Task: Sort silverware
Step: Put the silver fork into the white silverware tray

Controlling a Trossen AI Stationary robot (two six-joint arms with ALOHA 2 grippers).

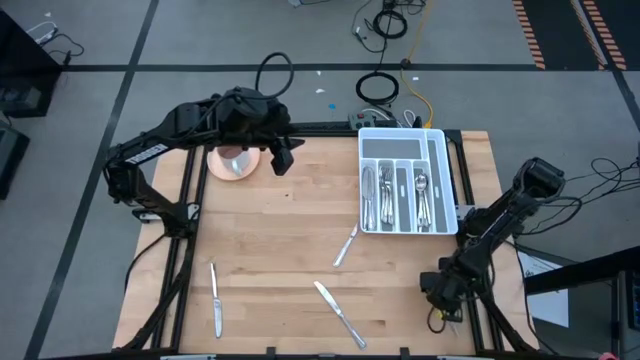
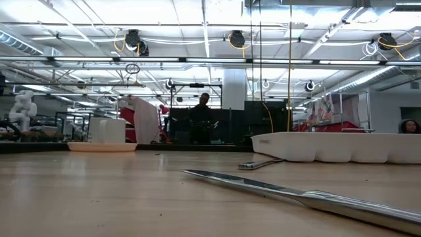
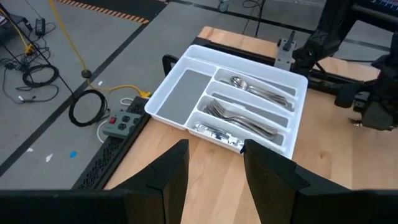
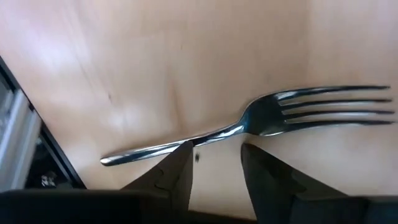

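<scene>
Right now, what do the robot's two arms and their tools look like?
Both arms are dark, nearly black, jointed links. The left arm has a white label on one link. The right arm ends in a rounded joint. The left tool and right tool each have two flat black fingers.

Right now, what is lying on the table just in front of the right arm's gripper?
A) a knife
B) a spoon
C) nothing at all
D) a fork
D: the right wrist view shows a fork with four tines lying flat on the wooden table, just beyond the right gripper, whose fingers stand apart and hold nothing.
</scene>
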